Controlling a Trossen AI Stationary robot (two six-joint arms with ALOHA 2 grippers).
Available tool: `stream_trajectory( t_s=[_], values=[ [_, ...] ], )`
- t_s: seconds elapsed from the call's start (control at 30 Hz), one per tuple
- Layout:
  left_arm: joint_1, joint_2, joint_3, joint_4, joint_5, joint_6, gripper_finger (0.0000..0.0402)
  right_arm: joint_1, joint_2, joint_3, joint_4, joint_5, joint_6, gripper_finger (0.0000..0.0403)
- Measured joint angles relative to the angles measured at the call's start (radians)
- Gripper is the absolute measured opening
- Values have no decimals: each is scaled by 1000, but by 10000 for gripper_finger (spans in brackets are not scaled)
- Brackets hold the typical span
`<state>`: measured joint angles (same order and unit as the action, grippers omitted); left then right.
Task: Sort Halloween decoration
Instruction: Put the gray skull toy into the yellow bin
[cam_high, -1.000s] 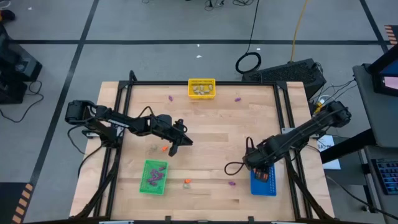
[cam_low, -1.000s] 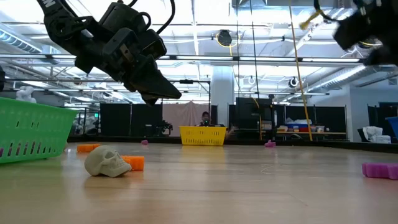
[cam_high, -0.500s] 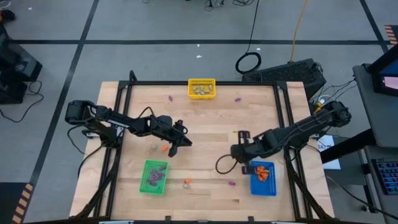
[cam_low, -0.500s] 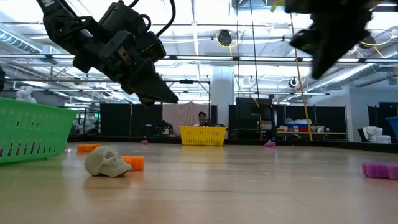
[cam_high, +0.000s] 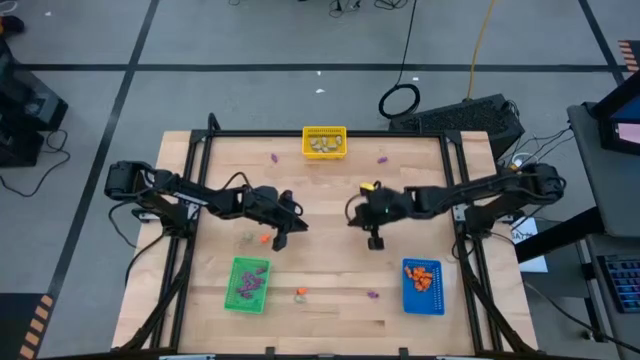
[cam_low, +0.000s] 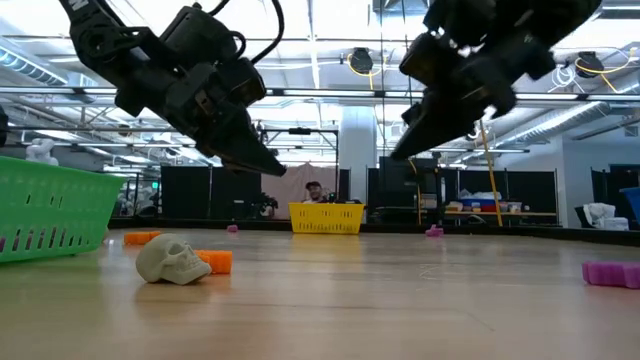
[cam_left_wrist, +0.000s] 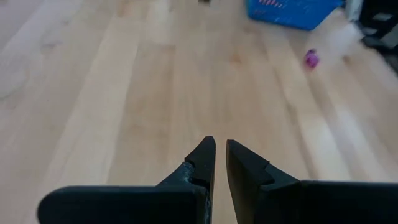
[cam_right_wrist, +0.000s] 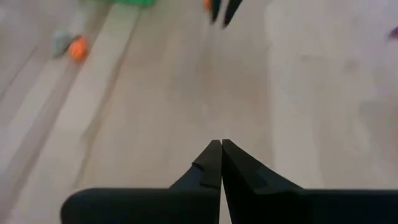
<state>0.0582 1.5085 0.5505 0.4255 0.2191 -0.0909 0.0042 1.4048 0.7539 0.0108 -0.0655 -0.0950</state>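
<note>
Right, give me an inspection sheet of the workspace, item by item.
Surface: wooden table, bare across the middle.
Job's things: loose skull with orange pieces beside it; purple pieces scattered; more sorted in the green bin, blue bin and yellow bin.
Clutter: nothing seen.
Grippers: left gripper above the table near the skull, narrow gap between the fingers, holding nothing; right gripper above mid-table, shut and empty.
Cables: loops along both arms; a coiled cable on the floor.
Surroundings: grey floor; a person far behind the yellow bin.
</note>
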Motion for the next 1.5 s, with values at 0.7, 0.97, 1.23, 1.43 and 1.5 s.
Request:
stream_trajectory(
  t_s=[0.7,0.97,1.23,1.43,1.5],
  values=[
    [-90,0,178,-431,-162,104,38,-175,0,-160,456,-134,-104,0],
    [-126,0,237,-525,-175,98,38,-195,0,-193,525,-174,-105,0],
    [-163,0,283,-662,-224,101,38,-195,0,-193,524,-173,-74,0],
    [-188,-37,298,-836,-230,70,38,-193,0,-194,481,-173,-50,0],
    [-203,-61,298,-899,-245,63,38,-193,0,-194,469,-173,-47,0]
  ],
)
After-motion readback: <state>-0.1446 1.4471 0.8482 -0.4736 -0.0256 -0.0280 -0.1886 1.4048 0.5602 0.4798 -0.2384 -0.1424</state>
